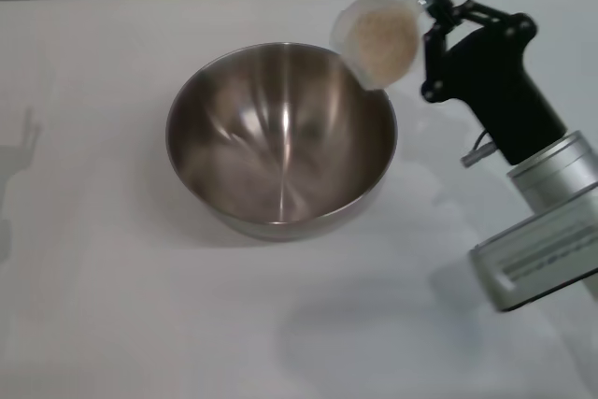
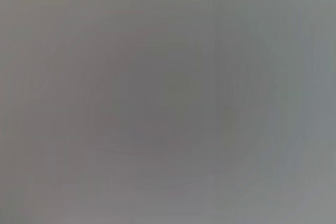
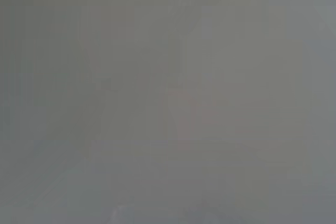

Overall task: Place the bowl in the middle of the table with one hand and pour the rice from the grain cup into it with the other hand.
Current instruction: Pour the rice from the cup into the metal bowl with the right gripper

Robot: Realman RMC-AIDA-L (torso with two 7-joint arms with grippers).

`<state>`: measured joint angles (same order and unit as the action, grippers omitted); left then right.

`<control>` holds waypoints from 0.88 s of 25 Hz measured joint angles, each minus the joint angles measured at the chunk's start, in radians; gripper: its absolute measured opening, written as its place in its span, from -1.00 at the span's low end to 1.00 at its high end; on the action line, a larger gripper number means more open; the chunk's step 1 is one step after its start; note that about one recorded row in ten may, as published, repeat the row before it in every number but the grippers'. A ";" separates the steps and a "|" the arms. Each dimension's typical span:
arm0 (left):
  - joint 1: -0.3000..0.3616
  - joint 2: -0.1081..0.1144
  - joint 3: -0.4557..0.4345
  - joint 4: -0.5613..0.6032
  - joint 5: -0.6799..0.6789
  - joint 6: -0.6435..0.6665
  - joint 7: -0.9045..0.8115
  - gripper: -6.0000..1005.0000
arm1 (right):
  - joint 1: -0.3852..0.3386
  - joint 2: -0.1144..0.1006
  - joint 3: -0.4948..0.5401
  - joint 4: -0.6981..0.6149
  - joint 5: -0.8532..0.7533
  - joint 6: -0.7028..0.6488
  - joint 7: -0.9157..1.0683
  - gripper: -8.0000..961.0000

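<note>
White table (image 1: 112,306), shiny empty steel bowl (image 1: 280,137)

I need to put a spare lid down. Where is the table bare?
Bare table lies left of and in front of the bowl. It is crowded at the bowl's far right rim, where the right pincer tilts the grain cup.

Both wrist views blank grey blur.

Empty steel bowl (image 1: 280,142) mid-table (image 1: 112,306); tilted grain cup (image 1: 376,39) of rice (image 1: 381,37) over its rim.
</note>
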<state>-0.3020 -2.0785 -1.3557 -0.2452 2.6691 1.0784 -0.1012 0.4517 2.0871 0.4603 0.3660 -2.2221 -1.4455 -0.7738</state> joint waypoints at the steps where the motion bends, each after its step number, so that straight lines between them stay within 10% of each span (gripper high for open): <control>1: 0.000 0.000 0.001 -0.001 0.000 0.000 0.000 0.61 | -0.003 0.000 0.000 0.015 -0.011 0.007 -0.057 -0.97; 22: 0.004 0.000 0.030 -0.001 -0.001 0.000 -0.025 0.61 | 0.008 0.003 -0.009 0.154 -0.141 0.198 -0.801 -0.98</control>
<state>-0.2978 -2.0785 -1.3255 -0.2466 2.6680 1.0784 -0.1261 0.4595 2.0906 0.4517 0.5196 -2.3627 -1.2476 -1.5743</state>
